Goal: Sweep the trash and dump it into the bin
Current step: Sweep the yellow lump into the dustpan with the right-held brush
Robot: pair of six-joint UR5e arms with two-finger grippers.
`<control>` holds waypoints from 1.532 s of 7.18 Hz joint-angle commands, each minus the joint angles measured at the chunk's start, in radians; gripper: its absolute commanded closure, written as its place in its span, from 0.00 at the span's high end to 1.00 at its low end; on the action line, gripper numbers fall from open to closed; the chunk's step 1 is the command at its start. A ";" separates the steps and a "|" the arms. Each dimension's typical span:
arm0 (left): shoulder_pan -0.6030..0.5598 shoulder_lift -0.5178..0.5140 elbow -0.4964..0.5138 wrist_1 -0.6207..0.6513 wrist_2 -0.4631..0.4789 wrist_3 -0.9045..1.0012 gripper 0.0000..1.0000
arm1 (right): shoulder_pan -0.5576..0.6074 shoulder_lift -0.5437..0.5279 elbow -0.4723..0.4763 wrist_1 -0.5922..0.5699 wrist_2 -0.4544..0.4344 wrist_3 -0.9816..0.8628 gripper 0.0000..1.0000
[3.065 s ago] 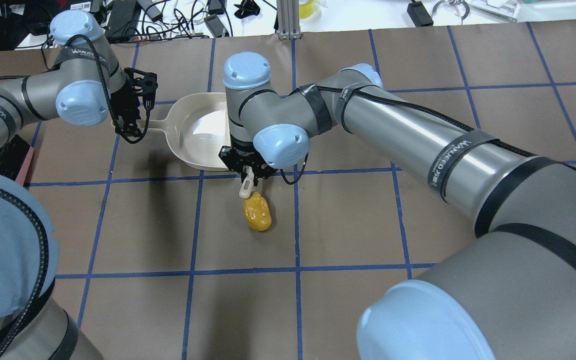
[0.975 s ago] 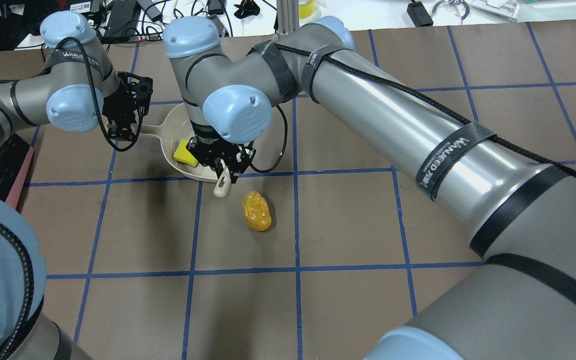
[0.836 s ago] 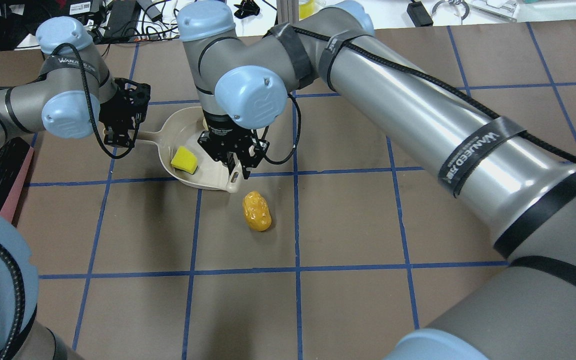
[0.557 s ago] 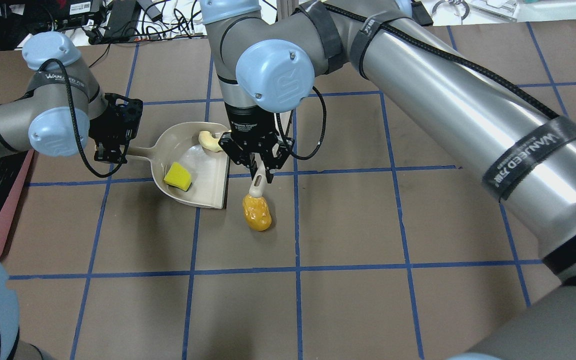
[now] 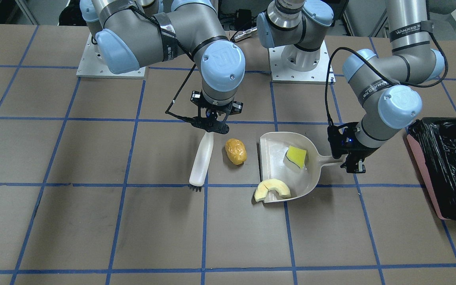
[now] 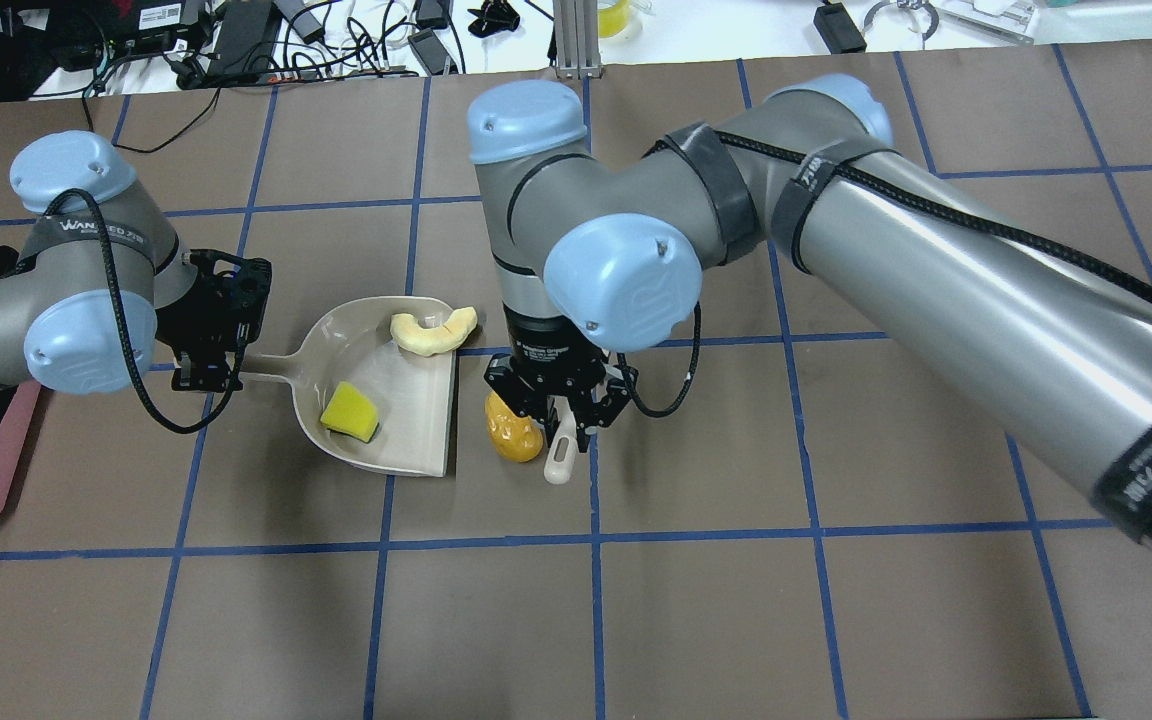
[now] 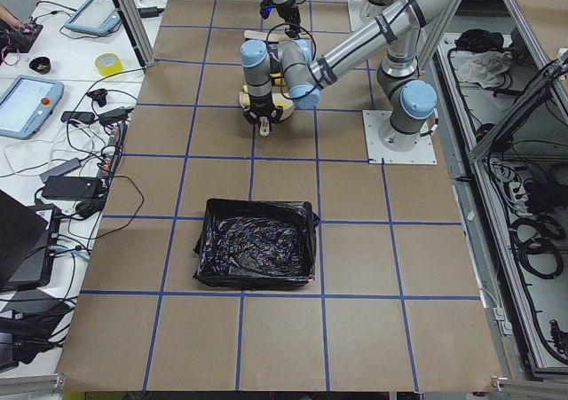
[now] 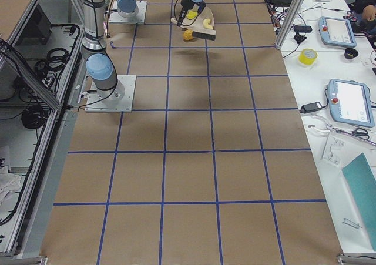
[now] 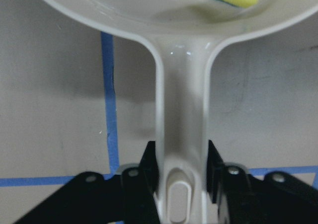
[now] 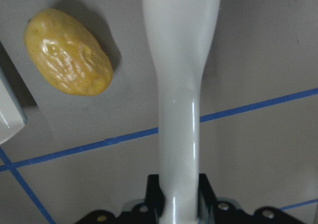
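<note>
Facing the robot, the right gripper (image 5: 212, 127) is pinching the brush (image 5: 202, 160) at 9 o'clock of the golden-brown lump (image 5: 236, 151). The dustpan (image 5: 277, 168), carrying the yellow wedge (image 5: 296, 156), is lying at its 3 o'clock, the cream rind (image 5: 272, 189) straddling the lip and the bin (image 5: 449, 166) farther out. Overhead, the brush is now sitting beyond the lump, not over it as before, so a sweep panward looks ready. Left wrist: the left gripper (image 9: 181, 184) is clamping the dustpan handle between its fingers (image 9: 149, 167).

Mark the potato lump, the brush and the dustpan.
potato lump (image 5: 236, 151): exterior front-facing view, middle of its upper surface.
brush (image 5: 203, 158): exterior front-facing view, middle of the handle.
dustpan (image 5: 273, 158): exterior front-facing view, bare floor of the pan.
</note>
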 commanded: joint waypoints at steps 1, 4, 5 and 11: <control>0.001 0.023 -0.036 0.004 -0.001 -0.001 0.09 | 0.035 -0.043 0.169 -0.170 0.005 0.062 0.00; 0.000 0.025 -0.030 0.010 0.037 -0.024 0.08 | 0.101 -0.022 0.180 -0.272 0.005 0.134 0.00; -0.009 0.026 -0.034 0.020 0.042 -0.026 0.08 | 0.123 0.005 0.183 -0.295 0.006 0.165 0.00; -0.014 0.025 -0.036 0.022 0.043 -0.026 0.08 | 0.158 0.068 0.157 -0.413 0.034 0.254 0.00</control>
